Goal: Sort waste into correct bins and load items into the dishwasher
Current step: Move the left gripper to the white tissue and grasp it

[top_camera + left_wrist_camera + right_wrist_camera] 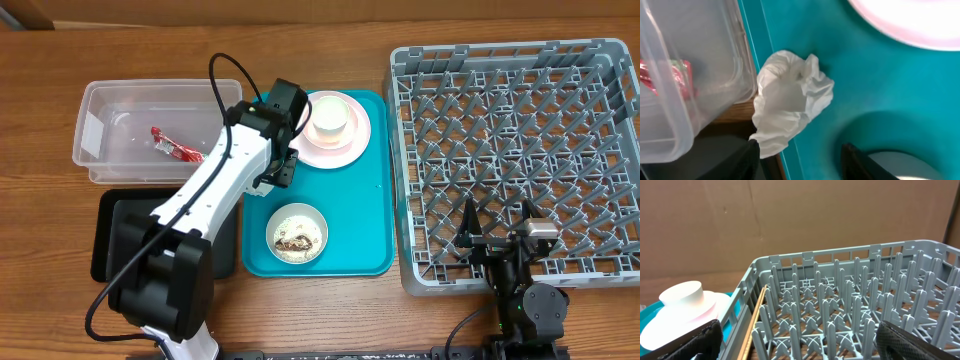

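Napkin (pixel 790 100), white crumpled paper, soft folds, lies across the left rim of the teal tray (pixel 375 200), just beside the corner of the clear tub (pixel 100 100). It is partly hidden under the arm in the overhead view. Left gripper (pixel 799 145) hangs right over it, jaws part open to either side of its lower end, gripping nothing; contact with the paper cannot be told.

Clear tub: rectangular, see-through plastic, rounded corners. Inside is one small red wrapper (pixel 175 150), crinkly foil, near the middle of the floor.

Black tray (pixel 112 235): shallow, matte, rectangular, just in front of the tub, its right half covered by the left arm.

Teal tray: flat, smooth plastic, rounded corners. At the back sits the pink plate (pixel 355 145), round, glossy, with a cream cup (pixel 332 118) on it, possibly upside down, hard to be sure. At the front is a small round whitish bowl (pixel 297 233) holding white rice and brown scraps.

Dish rack (pixel 520 120): big square grey plastic, open lattice walls, grid of upright pegs, no dishes showing in it, just right of the teal tray.

Right gripper (pixel 497 225) sits low over the rack's front edge, jaws fully apart, nothing held. The right wrist view looks across the pegs, with plate and cup at far left.
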Controlling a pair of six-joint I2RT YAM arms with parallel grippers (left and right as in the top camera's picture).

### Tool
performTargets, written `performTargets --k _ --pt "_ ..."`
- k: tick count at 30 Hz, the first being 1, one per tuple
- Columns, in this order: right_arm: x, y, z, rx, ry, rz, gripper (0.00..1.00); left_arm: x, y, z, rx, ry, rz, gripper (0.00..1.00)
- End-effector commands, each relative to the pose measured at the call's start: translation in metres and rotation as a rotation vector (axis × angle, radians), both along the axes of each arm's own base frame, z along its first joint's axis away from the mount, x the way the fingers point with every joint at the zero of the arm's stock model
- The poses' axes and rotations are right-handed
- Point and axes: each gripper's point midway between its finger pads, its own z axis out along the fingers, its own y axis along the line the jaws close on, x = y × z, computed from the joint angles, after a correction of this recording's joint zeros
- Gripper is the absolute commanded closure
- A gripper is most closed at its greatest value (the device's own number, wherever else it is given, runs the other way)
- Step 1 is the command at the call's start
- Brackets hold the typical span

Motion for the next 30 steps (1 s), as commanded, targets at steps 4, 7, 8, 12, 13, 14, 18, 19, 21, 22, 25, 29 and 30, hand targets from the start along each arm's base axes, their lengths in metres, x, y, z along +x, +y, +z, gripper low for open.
performTargets --k 4,7,8,12,13,14,18,19,21,22,25,29,30 --pt "0.0 -0.002 -0.001 0.005 -0.006 -0.008 0.0 0.003 0.008 -0.014 0.038 -0.045 -0.028 0.47" --pt "0.0 -0.002 -0.001 0.005 -0.006 -0.008 0.0 0.003 0.011 -0.017 0.055 -0.057 -0.025 0.46" --pt "0.0 -0.002 -0.001 0.005 -0.006 -0.008 0.0 0.004 0.011 -0.019 0.055 -0.059 -0.025 0.46" --pt "0.0 -0.002 -0.001 0.005 -0.006 -0.008 0.0 0.003 0.012 -0.026 0.055 -0.065 -0.024 0.44" --pt "0.0 -0.002 -0.001 0.005 -0.006 -0.008 0.0 0.003 0.012 -0.027 0.055 -0.065 -0.024 0.45" --pt "0.0 -0.002 -0.001 0.005 -0.006 -0.008 0.0 0.003 0.012 -0.027 0.054 -0.066 -0.024 0.45" --pt "0.0 -0.002 -0.001 0.005 -0.006 -0.008 0.0 0.003 0.009 -0.028 0.036 -0.067 -0.023 0.47" --pt "0.0 -0.002 -0.001 0.005 -0.006 -0.008 0.0 0.003 0.006 -0.029 0.024 -0.064 -0.025 0.46" --pt "0.0 -0.002 -0.001 0.005 -0.006 -0.008 0.0 0.002 0.004 -0.03 0.008 -0.059 -0.027 0.47" --pt "0.0 -0.002 -0.001 0.005 -0.006 -0.008 0.0 0.001 0.004 -0.031 0.007 -0.058 -0.027 0.47" --pt "0.0 -0.002 -0.001 0.005 -0.006 -0.008 0.0 0.002 0.003 -0.034 0.001 -0.061 -0.027 0.46" --pt "0.0 -0.002 -0.001 0.005 -0.006 -0.008 0.0 0.001 -0.002 -0.041 -0.028 -0.068 -0.031 0.45" --pt "0.0 -0.002 -0.001 0.005 -0.006 -0.008 0.0 0.001 -0.002 -0.042 -0.031 -0.069 -0.032 0.46"
